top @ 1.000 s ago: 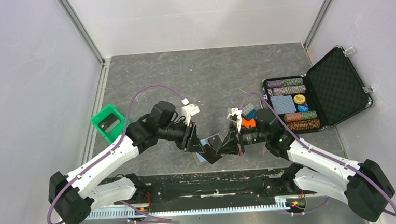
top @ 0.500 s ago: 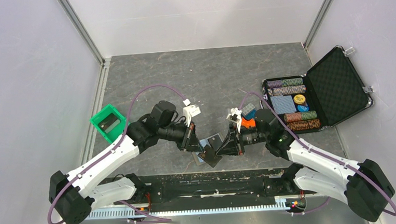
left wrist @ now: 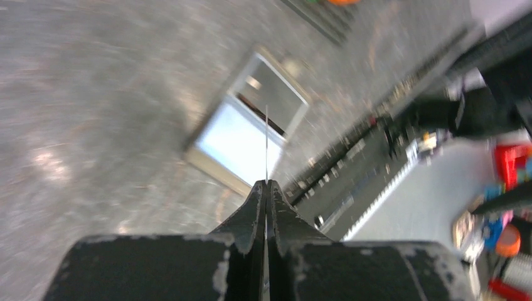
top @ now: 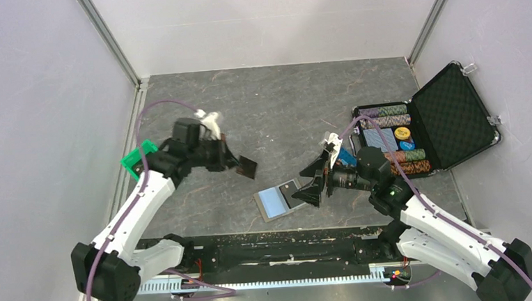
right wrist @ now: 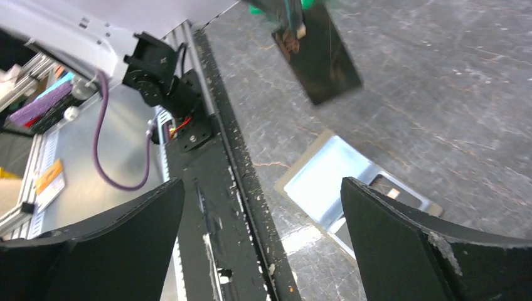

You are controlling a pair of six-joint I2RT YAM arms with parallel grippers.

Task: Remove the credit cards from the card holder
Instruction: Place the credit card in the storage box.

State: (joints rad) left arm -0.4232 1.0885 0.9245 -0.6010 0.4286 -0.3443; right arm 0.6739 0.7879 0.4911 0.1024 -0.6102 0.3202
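The card holder (top: 275,203) lies open and flat on the table, pale-blue inside up; it also shows in the left wrist view (left wrist: 233,139) and the right wrist view (right wrist: 326,179). A dark credit card (top: 291,188) still sits in its pocket (right wrist: 392,188). My left gripper (top: 235,163) is shut on another dark credit card (top: 247,168), held in the air left of the holder. That card is edge-on between the closed fingers (left wrist: 266,144) and hangs at the top of the right wrist view (right wrist: 320,59). My right gripper (top: 309,184) stands wide open just right of the holder (right wrist: 262,182), holding nothing.
A green bin (top: 137,160) sits by the left wall under my left arm. An open black chip case (top: 456,114) with chips and a blue deck (top: 381,140) stands at the right. The black mounting rail (top: 283,250) runs along the near edge.
My left arm swung left and away, carrying a dark card taken from my right gripper. My right gripper opened, let go of the card and drew back right; the holder still lies flat.
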